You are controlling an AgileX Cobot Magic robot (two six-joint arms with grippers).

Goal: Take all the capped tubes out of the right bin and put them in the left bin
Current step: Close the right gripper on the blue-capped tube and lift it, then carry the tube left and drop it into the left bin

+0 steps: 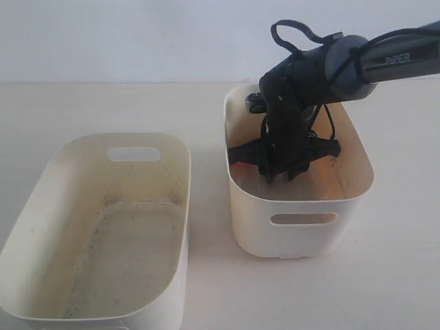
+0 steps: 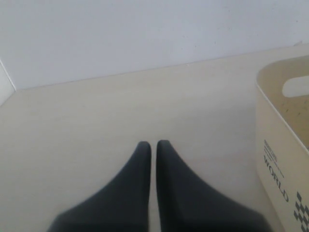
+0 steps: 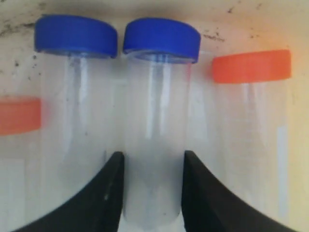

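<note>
In the right wrist view, four capped tubes lie side by side on the floor of the right bin. Two blue-capped ones lie in the middle, with an orange-capped one on one side and another on the other. My right gripper grips the second blue-capped tube, its fingers pressing on both sides. In the exterior view the right gripper reaches down inside the right bin, hiding the tubes except for a bit of orange cap. The left gripper is shut on nothing above the table.
The left bin, speckled with dark grime, stands on the table to the left of the right bin and holds nothing. Its printed outer wall shows beside my left gripper. A pale wall rises behind the table.
</note>
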